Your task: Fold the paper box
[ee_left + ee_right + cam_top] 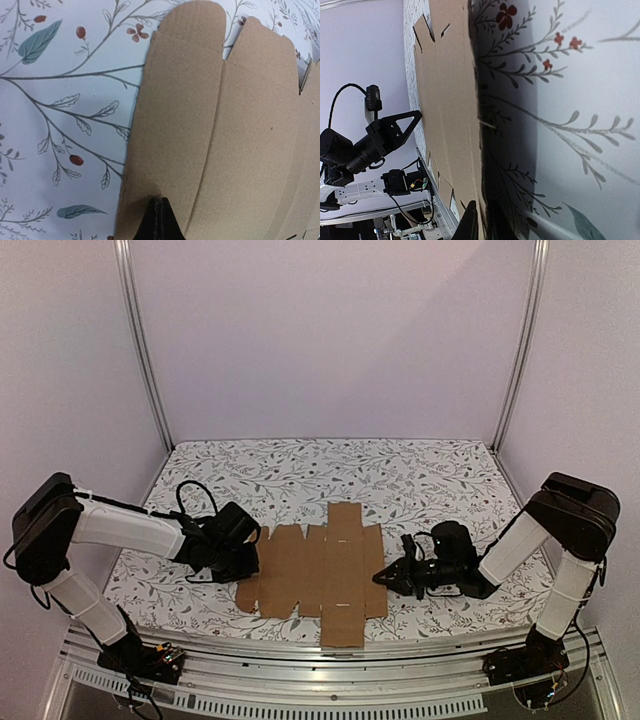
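The paper box [320, 575] is a flat brown die-cut cardboard sheet with flaps and slots, lying in the middle of the floral table near its front edge. My left gripper [252, 550] is shut at the sheet's left edge. In the left wrist view its closed tips [160, 202] rest on the cardboard [240, 140]. My right gripper [385, 577] is at the sheet's right edge. In the right wrist view it [487, 220] is closing on that edge of the sheet [450, 100], which is raised slightly and casts a shadow.
The floral tablecloth [300, 470] runs back to the white walls and two metal frame posts [140, 340]. A metal rail [330, 670] lines the front edge just below the sheet. The left arm shows in the right wrist view [370, 145].
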`<action>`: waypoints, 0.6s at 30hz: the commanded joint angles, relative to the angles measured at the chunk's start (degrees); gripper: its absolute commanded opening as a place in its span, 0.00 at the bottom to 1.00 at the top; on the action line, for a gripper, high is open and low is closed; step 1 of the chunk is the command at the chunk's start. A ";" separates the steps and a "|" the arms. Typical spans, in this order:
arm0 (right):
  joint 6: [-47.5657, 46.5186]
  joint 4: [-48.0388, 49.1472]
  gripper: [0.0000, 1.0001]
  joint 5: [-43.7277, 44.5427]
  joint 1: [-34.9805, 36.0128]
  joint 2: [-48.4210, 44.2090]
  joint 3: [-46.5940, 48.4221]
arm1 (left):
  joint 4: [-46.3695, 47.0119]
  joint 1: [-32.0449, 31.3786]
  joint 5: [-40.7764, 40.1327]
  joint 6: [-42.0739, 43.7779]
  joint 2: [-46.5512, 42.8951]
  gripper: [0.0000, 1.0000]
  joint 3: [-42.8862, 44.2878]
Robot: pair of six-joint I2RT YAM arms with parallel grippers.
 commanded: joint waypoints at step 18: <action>-12.63 -21.36 0.00 -3.45 -0.92 -5.25 9.61 | -13.07 -0.74 -5.94 7.66 -5.38 0.42 7.13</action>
